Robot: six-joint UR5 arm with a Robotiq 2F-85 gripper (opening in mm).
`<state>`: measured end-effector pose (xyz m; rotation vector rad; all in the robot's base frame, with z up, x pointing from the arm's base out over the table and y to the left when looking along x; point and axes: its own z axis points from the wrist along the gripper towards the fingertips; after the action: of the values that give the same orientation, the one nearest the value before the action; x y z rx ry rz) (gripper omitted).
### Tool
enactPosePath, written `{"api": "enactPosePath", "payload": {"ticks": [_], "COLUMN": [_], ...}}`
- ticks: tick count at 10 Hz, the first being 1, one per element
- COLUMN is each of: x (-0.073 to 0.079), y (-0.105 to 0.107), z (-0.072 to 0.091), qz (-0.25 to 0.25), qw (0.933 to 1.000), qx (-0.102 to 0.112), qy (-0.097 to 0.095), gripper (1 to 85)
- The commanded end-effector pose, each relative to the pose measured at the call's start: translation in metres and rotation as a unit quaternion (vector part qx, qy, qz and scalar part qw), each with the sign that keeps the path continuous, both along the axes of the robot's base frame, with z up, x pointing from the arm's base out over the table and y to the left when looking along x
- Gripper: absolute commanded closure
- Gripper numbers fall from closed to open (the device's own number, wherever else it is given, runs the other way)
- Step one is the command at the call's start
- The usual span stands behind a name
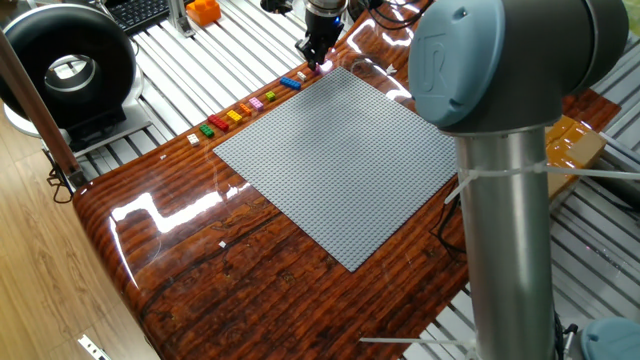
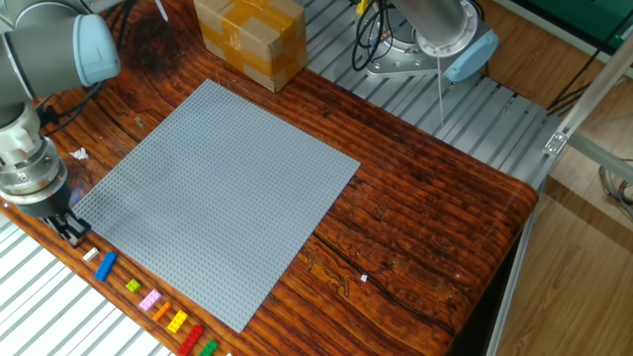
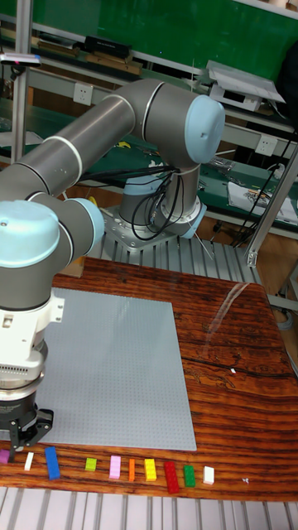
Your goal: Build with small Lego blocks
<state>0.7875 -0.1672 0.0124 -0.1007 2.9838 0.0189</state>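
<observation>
The small Lego blocks lie in a row on the wooden table along one edge of the grey baseplate (image 2: 223, 188): white (image 3: 30, 460), blue (image 3: 52, 463), lime (image 3: 91, 465), pink (image 3: 115, 467), orange (image 3: 131, 469), yellow (image 3: 150, 469), red (image 3: 171, 476), green (image 3: 189, 475) and a second white one (image 3: 209, 474). The same row (image 1: 250, 105) also shows in one fixed view. My gripper (image 3: 25, 432) is low over the table at the row's end, just past the first white block, also seen as gripper (image 2: 71, 228) and gripper (image 1: 314, 62). A magenta block (image 3: 4, 455) lies by its fingertips. The gap between the fingers is too small to read.
A cardboard box (image 2: 249, 38) stands on the table beyond the baseplate's far corner. A black round device (image 1: 65, 65) sits on the slatted metal bench beside the table. The arm's base (image 2: 425, 44) is mounted behind the table. An orange object (image 1: 203, 10) is at the back.
</observation>
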Motion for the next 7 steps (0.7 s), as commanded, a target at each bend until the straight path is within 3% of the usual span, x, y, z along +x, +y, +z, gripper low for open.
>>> {"api": "enactPosePath", "payload": {"ticks": [1,7], "x": [0.0011,-0.0003], "y": [0.0036,0.0029], "z": [0.0002,-0.0018], "qz": [-0.007,-0.010], "qw": [0.9999,0.9999], "qx": [0.011,0.011], "qy": [-0.002,-0.002], "gripper": [56.0,57.7]}}
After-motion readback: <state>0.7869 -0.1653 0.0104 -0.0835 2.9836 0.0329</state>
